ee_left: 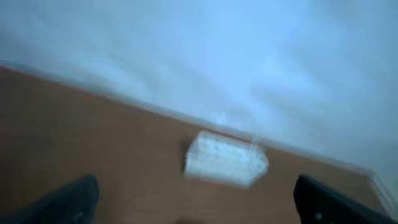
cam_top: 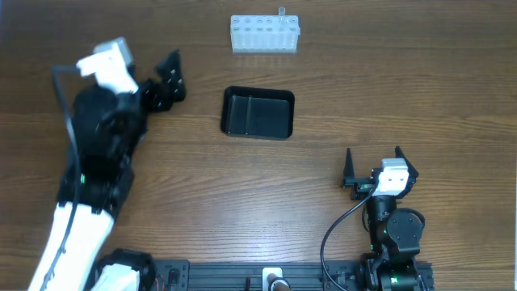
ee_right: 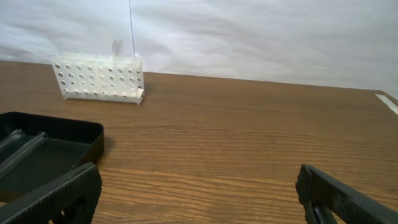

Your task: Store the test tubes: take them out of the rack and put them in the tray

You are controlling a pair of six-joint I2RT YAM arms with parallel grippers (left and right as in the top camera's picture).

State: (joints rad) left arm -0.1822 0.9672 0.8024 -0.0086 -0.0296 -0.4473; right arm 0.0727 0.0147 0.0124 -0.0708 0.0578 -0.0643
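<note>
lower right of the top view, the right gripper sits with jaws spread, holding nothing. at centre is the black tray, clear tubes lying in it. at upper left the left gripper is spread wide too. top centre, the white rack holds one upright test tube at its right end, up and right of the left gripper, which looks the nearer.

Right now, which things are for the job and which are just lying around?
For the job: rack, test tube standing in it, tray, left hand, right hand.
Just there: table, white backdrop.
</note>
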